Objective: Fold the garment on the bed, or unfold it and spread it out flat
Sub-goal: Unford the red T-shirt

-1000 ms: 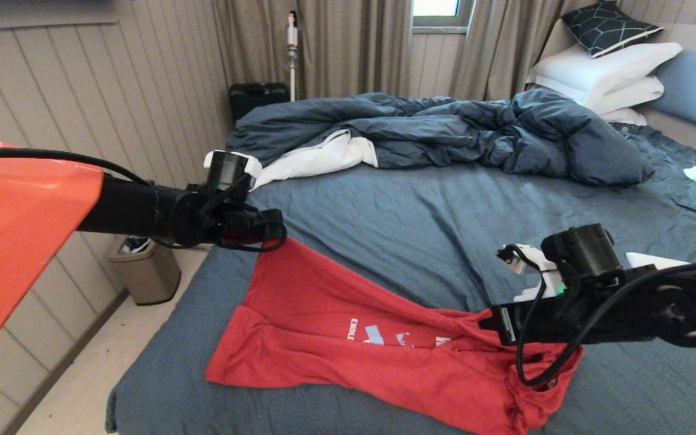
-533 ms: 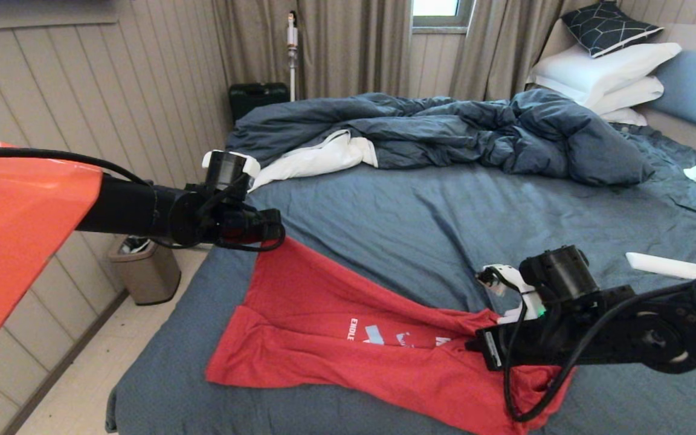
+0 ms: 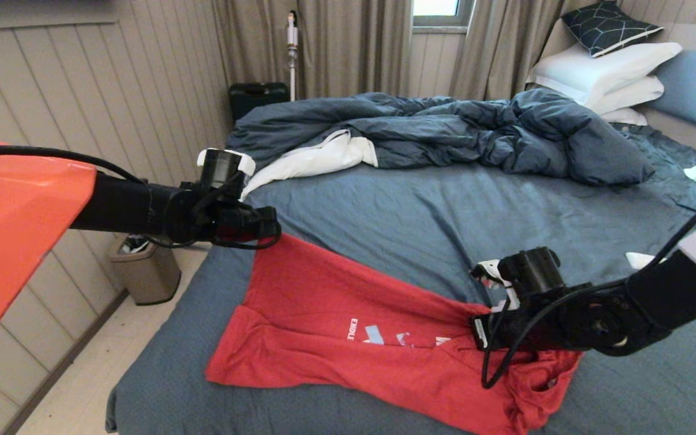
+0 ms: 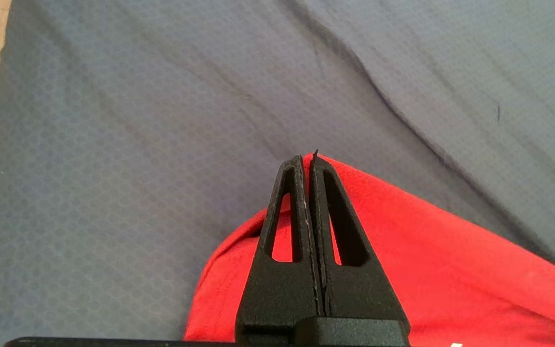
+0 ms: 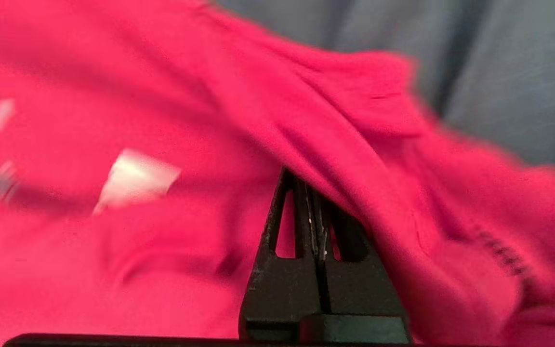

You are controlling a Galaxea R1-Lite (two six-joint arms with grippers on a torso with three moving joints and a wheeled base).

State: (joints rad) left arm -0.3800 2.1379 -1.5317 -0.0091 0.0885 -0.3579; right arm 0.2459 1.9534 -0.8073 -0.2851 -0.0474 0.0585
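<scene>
Over bed [image 3: 420, 211]: both grippers clamped on garment [image 3: 324, 314].

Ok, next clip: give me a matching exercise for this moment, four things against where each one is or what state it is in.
Things:
1. left gripper
2. right gripper
3. duvet
4. bin

Places or states:
A. rumpled across the far side of the bed
B. on the floor beside the bed
C. shut on a far corner of the red T-shirt, held above the sheet
D. shut on a fold at the bunched end of the shirt

Pairs: 1-C, 2-D, 3-A, 4-B
</scene>
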